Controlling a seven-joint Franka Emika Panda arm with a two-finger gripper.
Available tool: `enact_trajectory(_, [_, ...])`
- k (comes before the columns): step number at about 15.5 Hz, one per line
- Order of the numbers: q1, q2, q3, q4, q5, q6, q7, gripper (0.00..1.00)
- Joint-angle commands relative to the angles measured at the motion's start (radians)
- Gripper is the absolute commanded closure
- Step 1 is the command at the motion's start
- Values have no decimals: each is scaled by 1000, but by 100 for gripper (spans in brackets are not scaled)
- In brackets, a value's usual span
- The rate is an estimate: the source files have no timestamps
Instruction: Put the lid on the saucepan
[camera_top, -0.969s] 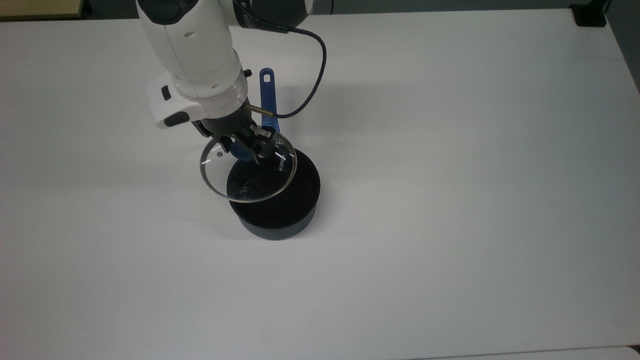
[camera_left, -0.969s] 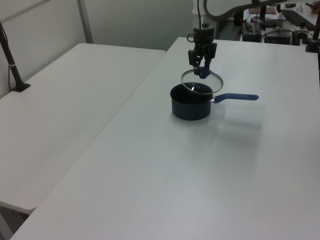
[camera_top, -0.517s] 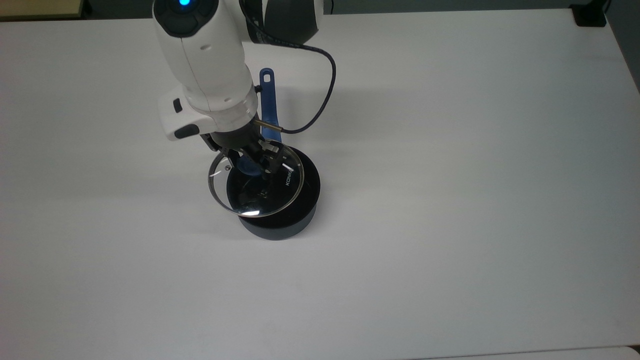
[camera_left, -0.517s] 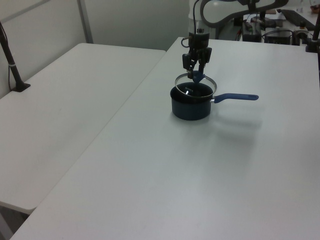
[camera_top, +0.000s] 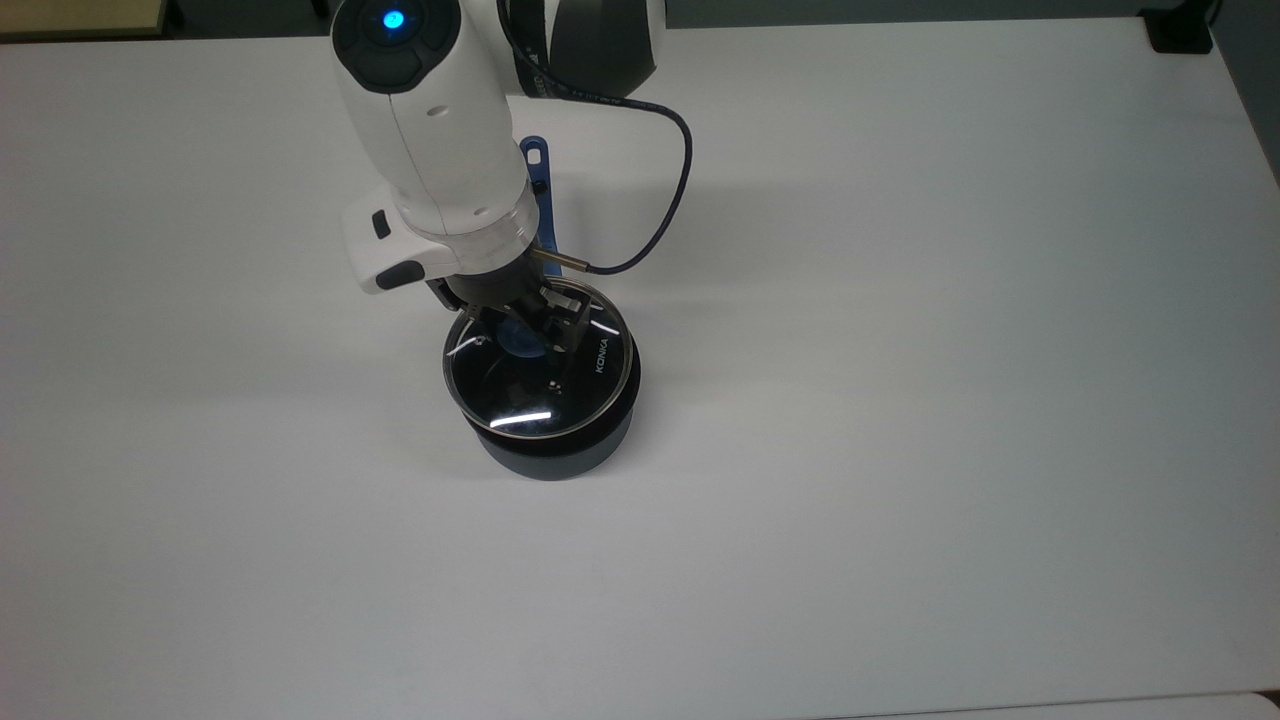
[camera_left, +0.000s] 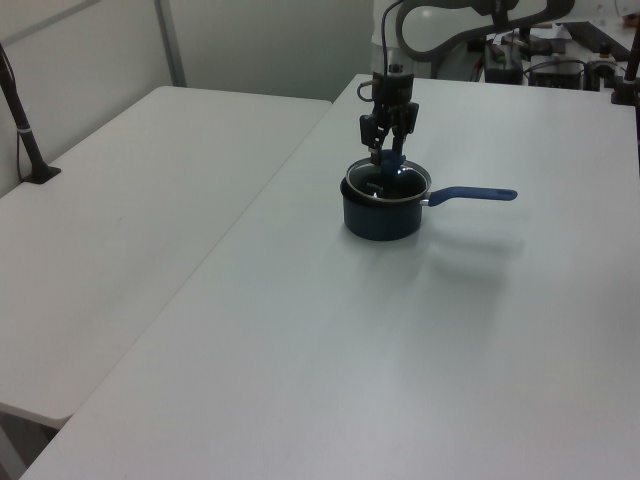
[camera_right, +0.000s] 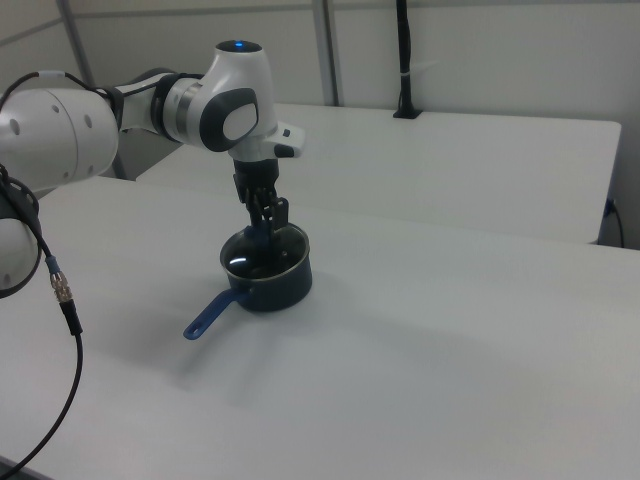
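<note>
The black two-finger gripper (camera_top: 525, 335) on the white Panda arm is seen closed around the blue plastic knob of the round clear glass lid with a steel rim (camera_top: 540, 385), which is held over the mouth of the small, deep, dark navy saucepan (camera_top: 560, 450) on the smooth white table (camera_top: 900, 400). In the left view the lid (camera_left: 387, 182) sits at the pan's rim, though full seating cannot be told. The pan's long straight blue handle (camera_left: 472, 195) is pointed toward the left view's right.
</note>
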Motion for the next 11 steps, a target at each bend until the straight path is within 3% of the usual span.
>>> enact_trajectory(1, [4,9,4,25,24,6,22,54])
enact_trajectory(11, [3,31,9,53,24,35,57,54])
